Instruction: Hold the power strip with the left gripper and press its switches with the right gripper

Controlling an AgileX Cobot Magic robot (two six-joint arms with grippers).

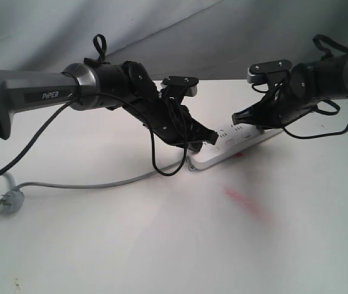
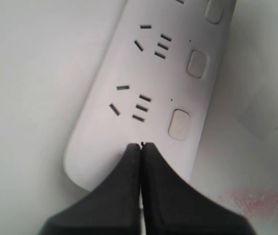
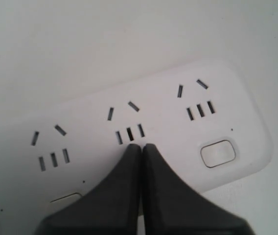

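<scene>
Over table (image 1: 162,245), left end effector (image 1: 213,136) and right end effector (image 1: 236,116), both closed, slant seemingly onto power strip (image 1: 238,147).

Smooth, faintly glossy white plastic for the power strip (image 2: 97,132). Matt black for the left gripper (image 2: 141,146) and right gripper (image 3: 142,146).

A white table (image 1: 162,245) fills the view from 3 through 6 to 9 o'clock. At 12 o'clock hangs a creased grey backdrop (image 1: 162,30). A red smear (image 1: 247,202) marks the table at 4 o'clock, dark specks (image 1: 18,285) at 7 o'clock. The light is soft.
</scene>
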